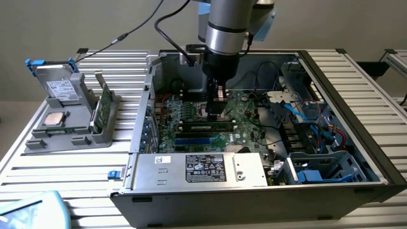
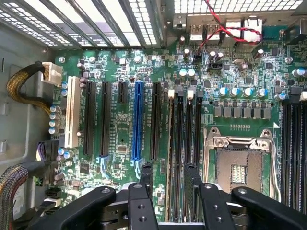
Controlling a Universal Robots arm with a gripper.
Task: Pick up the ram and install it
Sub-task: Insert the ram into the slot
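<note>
Green, long, thin ram stick [image 1: 205,127] sits seated in its black motherboard slot; the gripper [image 1: 216,109] hovers just above, fingers [image 2: 145,178] spread, holding nothing.

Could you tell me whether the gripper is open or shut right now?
Open: the gripper fingers stand apart over the motherboard's memory slots, with nothing between them.
</note>
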